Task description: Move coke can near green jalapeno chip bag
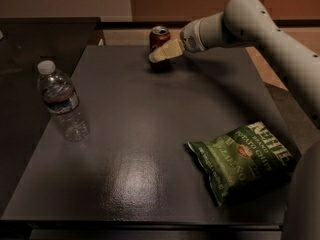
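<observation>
The coke can, dark red with a silver top, stands upright near the far edge of the dark table. My gripper is at the can, with its cream-coloured tip across the can's lower front. The arm reaches in from the right. The green jalapeno chip bag lies flat near the table's front right corner, far from the can.
A clear water bottle with a white cap stands at the table's left side. A darker counter adjoins the table at the back left. My arm's white link spans the right edge.
</observation>
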You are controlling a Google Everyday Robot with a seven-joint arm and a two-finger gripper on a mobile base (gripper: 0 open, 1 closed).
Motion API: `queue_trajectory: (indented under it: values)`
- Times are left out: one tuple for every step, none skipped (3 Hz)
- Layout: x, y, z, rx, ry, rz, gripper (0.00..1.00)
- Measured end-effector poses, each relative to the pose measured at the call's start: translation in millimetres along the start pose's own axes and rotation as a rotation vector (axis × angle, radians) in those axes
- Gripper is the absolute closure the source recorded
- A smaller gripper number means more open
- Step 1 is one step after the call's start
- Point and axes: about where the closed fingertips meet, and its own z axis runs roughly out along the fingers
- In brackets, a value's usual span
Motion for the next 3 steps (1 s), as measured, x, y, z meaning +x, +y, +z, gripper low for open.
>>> queue_trajectory:
  values:
    - [-1.7,-0.1,2.8,-0.003,-0.006,0.003,0.00]
    - [-8.2,-1.2,9.1,-0.007,-0.017,0.014,0.12]
    - [-14.2,-2.2,14.9,-0.010,-0.026,0.025,0.36]
